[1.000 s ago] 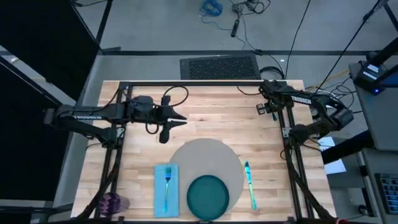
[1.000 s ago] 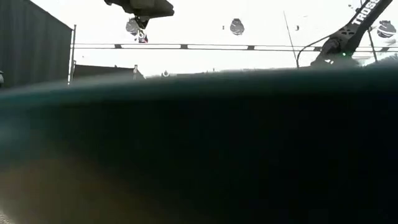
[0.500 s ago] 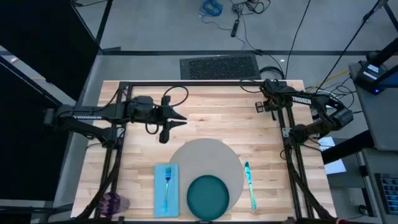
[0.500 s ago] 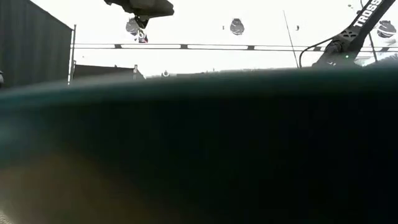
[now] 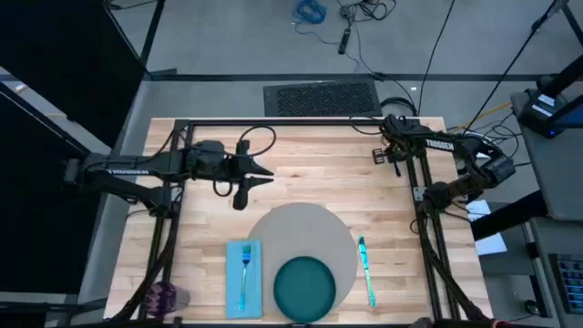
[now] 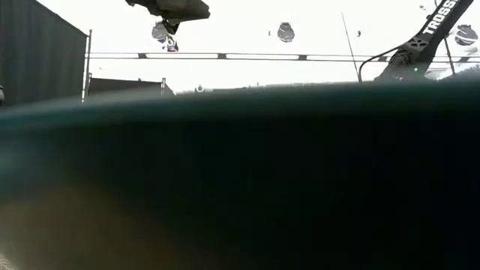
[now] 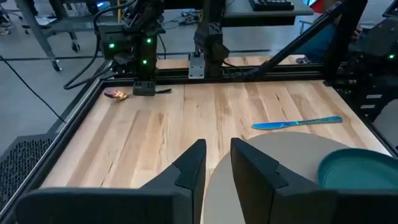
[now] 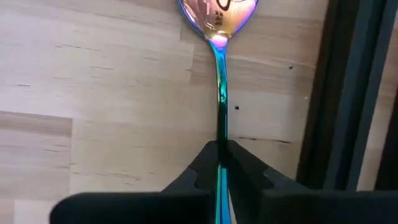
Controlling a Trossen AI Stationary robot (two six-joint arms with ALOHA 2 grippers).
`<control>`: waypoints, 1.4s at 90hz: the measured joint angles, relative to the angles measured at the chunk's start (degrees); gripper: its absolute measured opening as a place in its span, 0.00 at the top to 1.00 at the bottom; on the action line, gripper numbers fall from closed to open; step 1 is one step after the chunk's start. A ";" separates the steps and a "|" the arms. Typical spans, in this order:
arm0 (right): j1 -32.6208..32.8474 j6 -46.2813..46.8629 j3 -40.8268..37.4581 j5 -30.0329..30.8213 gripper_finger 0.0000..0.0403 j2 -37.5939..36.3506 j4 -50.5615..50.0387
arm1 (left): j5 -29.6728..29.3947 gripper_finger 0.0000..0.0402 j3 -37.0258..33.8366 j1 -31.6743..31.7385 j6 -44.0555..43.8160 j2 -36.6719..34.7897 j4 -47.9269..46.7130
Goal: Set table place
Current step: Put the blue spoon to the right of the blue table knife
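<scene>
right end effector (image 8: 219,163): fingers pinched shut on the thin handle of an iridescent blue-purple metal spoon (image 8: 218,37), at the far right corner of the surface; bowl points away from the wrist, just above or on the wood, can't tell which.
left end effector (image 7: 216,163): fingers a narrow gap apart, holding nothing, hovering over bare wood behind and left of the mat, idle.
surface (image 5: 310,173): light butcher-block wooden top with black metal frame.
place setting: large round grey mat (image 5: 301,232) near the front edge; dark teal round plate (image 5: 305,286) on its front part; light blue cloth napkin (image 5: 243,278) just left of the mat with a blue-handled fork (image 5: 244,273) lying on it; blue-handled knife (image 5: 366,271) just right of the mat; small purple cup (image 5: 167,296) at the front left corner.
step in hand (judgement): spoon being carried to the setting; the open slot looks to be beside the knife, right of the mat.
how to do it well: lift clear of the frame rail before traversing, keep the spoon level since the grip is on a thin handle and it may pivot, lay it parallel to the knife without touching it, release only once it rests on the wood.
risk: handle twisting in the grip; clipping the knife on set-down.
</scene>
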 joint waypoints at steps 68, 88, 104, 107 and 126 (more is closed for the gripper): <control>42.76 34.48 -0.08 -12.33 1.00 -28.65 -19.77 | 0.00 0.85 0.00 -0.02 0.20 0.00 0.06; 72.47 62.70 -0.04 -7.03 1.00 -27.96 -13.64 | 0.00 0.85 0.00 -0.01 -0.02 -0.02 0.04; 93.03 84.12 0.02 -2.42 1.00 -20.76 -4.17 | 0.00 0.85 0.00 0.00 -1.06 -0.02 0.06; 96.09 88.07 0.02 -1.80 1.00 -19.05 -3.37 | 0.00 0.85 0.00 -0.01 -1.09 -0.02 0.05; 108.00 104.08 0.70 -3.51 1.00 -8.93 -2.00 | 0.00 0.85 0.00 0.00 -1.53 0.00 0.09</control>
